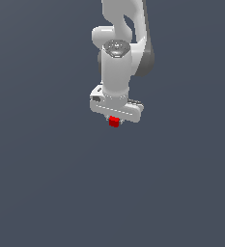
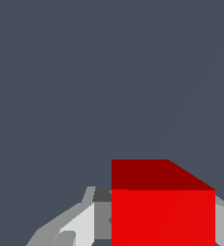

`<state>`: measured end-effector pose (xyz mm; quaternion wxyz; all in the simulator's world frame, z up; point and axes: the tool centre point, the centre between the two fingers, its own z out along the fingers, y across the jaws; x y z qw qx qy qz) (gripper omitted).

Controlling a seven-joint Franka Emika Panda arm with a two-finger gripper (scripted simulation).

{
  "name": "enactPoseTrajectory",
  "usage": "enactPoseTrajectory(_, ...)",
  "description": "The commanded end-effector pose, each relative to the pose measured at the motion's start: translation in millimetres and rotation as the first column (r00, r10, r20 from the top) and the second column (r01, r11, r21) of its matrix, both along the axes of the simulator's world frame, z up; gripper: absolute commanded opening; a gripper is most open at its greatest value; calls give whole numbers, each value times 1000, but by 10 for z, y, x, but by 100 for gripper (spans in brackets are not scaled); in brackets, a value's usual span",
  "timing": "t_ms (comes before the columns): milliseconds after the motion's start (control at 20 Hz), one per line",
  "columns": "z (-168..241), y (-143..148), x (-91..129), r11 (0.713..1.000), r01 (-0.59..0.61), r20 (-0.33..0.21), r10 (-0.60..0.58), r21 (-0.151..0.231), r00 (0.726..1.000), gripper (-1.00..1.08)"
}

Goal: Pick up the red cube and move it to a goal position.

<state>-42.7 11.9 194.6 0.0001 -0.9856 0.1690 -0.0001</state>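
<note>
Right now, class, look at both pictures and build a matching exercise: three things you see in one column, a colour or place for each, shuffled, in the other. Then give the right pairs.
Things:
1. cube
2. arm
3. floor

Descriptions:
A. plain dark grey-blue, all around
B. bright red, under the claw head
C. white and grey, reaching down from the top of the exterior view

Pairs: 1-B, 2-C, 3-A

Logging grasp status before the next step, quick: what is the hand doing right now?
Hand: closed on the red cube, which sits between its fingers in the wrist view.
</note>
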Motion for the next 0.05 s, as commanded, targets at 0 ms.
enactPoseTrajectory(0, -7, 1, 5, 1000, 0, 0, 0, 0, 1000, -100)
